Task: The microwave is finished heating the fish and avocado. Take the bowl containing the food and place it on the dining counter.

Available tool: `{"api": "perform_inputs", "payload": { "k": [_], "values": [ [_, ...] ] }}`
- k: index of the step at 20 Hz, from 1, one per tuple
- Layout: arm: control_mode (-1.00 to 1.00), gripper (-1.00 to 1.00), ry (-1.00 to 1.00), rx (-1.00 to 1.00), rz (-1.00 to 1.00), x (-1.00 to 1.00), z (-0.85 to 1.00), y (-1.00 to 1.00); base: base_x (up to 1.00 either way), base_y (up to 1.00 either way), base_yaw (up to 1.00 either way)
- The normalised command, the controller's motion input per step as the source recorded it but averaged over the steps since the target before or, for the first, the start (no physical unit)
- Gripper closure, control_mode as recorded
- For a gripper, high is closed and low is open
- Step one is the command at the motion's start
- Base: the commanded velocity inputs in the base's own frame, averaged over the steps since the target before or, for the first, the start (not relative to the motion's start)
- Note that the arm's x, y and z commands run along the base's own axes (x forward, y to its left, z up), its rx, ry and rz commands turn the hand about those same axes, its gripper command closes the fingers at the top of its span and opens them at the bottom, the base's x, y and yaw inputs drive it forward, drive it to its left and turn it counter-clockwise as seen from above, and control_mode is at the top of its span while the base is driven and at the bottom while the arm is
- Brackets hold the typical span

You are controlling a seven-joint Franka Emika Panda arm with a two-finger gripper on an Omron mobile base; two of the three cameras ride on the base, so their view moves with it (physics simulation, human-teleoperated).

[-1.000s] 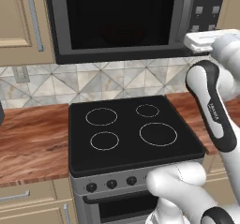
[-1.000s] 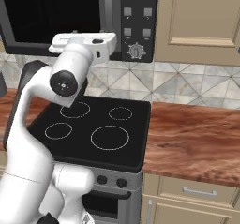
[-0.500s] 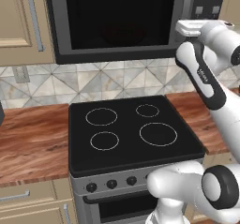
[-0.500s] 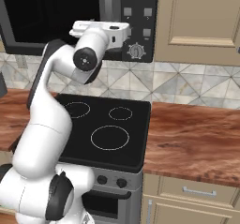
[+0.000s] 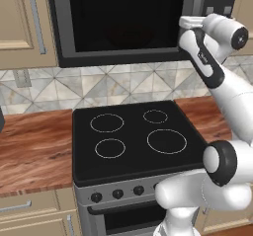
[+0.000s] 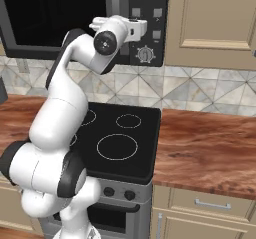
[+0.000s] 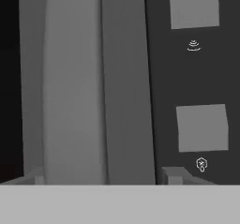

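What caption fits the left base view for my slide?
Robot gripper reaching the closed microwave door's handle, above the black stove.

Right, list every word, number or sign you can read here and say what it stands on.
No words or numbers are readable.
Wave-like white symbol under the upper grey button of the microwave panel: a sign, not text.
Small round white icon under the lower grey button: too small to make out.
The dial shows tick marks, unreadable.

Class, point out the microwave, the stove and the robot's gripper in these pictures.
microwave (image 5: 123,18): left base view, on the dark glass door.
stove (image 5: 133,136): left base view, on the black cooktop between the burner rings.
gripper (image 7: 101,174): hand view, midway between the fingertips, at the door's handle.
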Motion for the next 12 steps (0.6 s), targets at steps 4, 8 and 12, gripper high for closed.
{"api": "perform_inputs", "payload": {
  "k": [4, 8, 12],
  "values": [
    [-1.0, -1.0, 0.1, 0.0, 0.0, 0.8, 0.0, 0.0, 0.0, 0.0, 0.0],
    [-1.0, 1.0, 0.01, 0.0, 0.0, 0.31, 0.0, 0.0, 0.0, 0.0, 0.0],
    [-1.0, 1.0, 0.0, 0.0, 0.0, 0.0, 0.0, 0.0, 0.0, 0.0, 0.0]
  ]
}}
